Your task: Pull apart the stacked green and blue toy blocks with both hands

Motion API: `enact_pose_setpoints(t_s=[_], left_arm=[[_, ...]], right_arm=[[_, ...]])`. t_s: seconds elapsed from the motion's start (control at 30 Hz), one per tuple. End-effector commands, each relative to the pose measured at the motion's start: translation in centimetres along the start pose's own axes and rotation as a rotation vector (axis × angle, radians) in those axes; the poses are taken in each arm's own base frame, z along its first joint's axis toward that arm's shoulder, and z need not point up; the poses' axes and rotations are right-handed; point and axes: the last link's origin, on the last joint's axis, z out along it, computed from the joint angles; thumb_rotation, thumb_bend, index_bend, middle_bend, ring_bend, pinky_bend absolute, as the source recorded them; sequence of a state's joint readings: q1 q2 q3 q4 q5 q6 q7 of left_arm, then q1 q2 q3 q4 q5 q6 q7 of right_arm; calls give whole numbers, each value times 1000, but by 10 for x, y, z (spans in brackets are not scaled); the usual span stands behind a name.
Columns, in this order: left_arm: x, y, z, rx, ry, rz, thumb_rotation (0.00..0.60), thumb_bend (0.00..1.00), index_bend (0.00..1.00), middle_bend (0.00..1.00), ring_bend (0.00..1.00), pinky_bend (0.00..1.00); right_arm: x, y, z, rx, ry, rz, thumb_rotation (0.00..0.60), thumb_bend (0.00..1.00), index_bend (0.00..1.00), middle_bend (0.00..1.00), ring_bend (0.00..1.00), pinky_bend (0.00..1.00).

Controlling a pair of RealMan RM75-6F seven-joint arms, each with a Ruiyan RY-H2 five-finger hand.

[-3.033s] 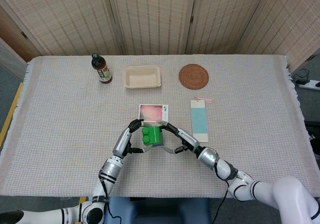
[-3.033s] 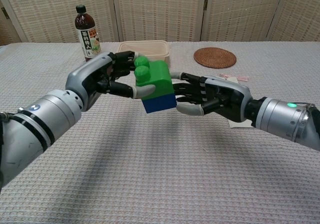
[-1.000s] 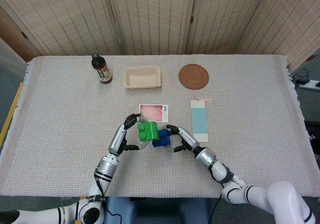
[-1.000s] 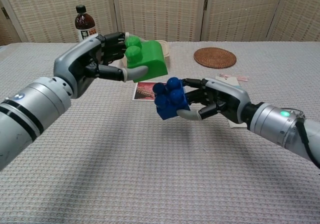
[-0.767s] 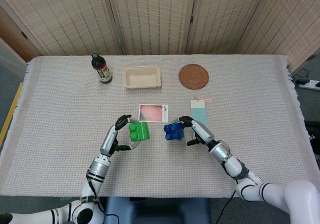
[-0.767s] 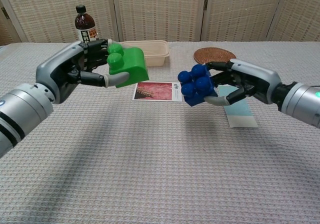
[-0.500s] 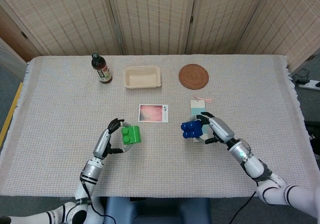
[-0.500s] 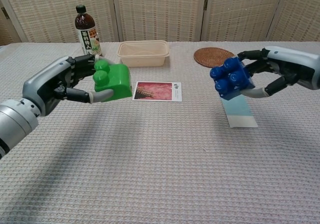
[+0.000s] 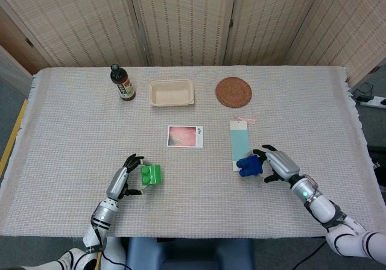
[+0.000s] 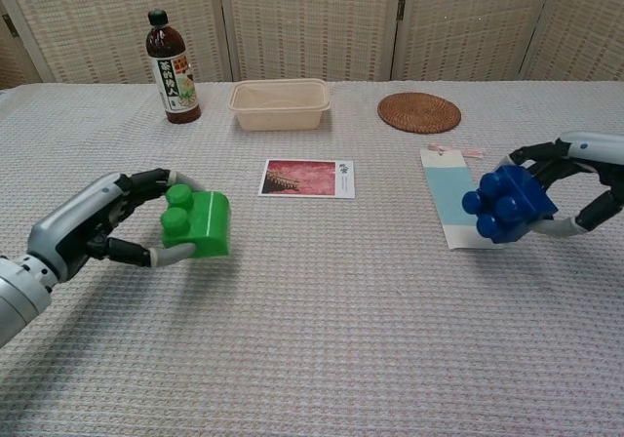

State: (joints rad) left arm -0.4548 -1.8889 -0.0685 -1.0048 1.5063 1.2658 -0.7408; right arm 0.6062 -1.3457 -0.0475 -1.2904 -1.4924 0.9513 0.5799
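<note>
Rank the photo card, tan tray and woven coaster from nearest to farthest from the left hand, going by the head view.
From the left hand:
1. Photo card, mid-table, up and right.
2. Tan tray, far side, centre.
3. Woven coaster, far side, further right.

Right robot hand: cut by right edge in chest view, wrist and arm out of frame. Blue block: far side hidden by fingers. Left robot hand: forearm cut by left edge. Green block: contact with bench unclear in both views. Bottle label text too small to read. Card print too small to make out.
</note>
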Motion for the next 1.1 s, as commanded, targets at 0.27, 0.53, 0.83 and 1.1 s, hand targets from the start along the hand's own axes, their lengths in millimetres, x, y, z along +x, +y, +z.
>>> enact_pose_setpoints(t_s=[0.27,0.53,0.83,1.1], left_arm=[[-11,-12,2,23,-30,-29,600,364,556,678,180,0],[-6,-14,4,26,-107,-16,600,342,168,131,0,0],[0,-10,8,-2,-124,2,600,269,0,0,0,0],[21,0,8,-59,-121,140,600,262,0,0,0,0]], right_arm=[[-1,3,-2,-3,14,0,600,404,713,642,426,89],[2,4,-10,-13,-77,-15,600,404,40,97,76,0],[15,0,-18,-28,-85,-24,600,404,0,0,0,0],[38,-3,-35,8,-4,-61,600,404,0,0,0,0]])
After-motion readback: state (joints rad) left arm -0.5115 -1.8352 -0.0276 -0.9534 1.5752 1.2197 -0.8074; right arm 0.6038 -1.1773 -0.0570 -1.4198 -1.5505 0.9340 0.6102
